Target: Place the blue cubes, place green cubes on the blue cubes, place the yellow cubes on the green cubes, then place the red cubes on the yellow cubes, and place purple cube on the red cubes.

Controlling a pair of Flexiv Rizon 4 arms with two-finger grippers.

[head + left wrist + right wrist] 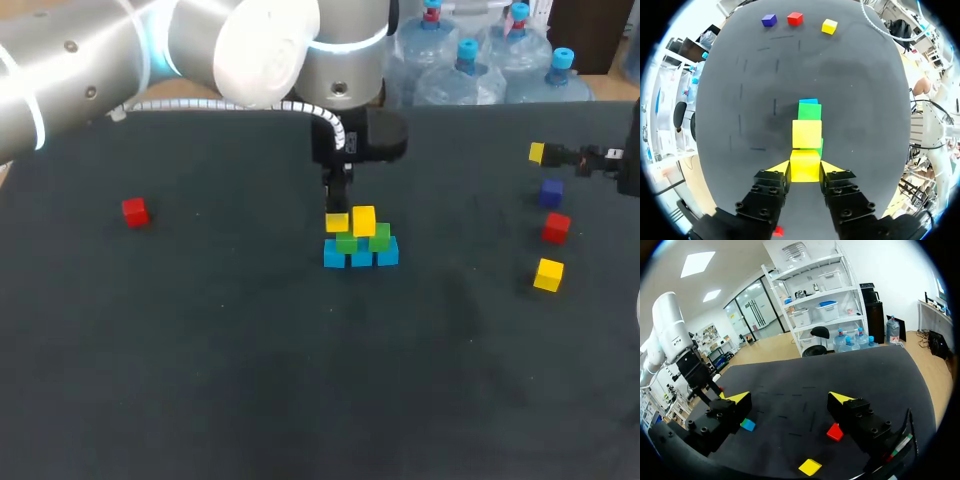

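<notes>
Mid-table stands a stack: three light blue cubes (360, 258) in a row, with two green cubes (379, 237) on them and a yellow cube (363, 221) on the green ones. My left gripper (338, 212) is shut on a second yellow cube (805, 166), holding it over the left green cube beside the placed yellow cube (806, 134). At the table's right my right gripper (790, 398) stands open and holds nothing. Close to it lie a purple cube (551, 190), a red cube (556, 228) and a yellow cube (548, 274). One more red cube (135, 211) lies far left.
The dark table (250, 360) has open room in front of the stack and between the stack and the right-hand cubes. In the right wrist view the red cube (834, 432) and the yellow cube (810, 466) lie under the gripper.
</notes>
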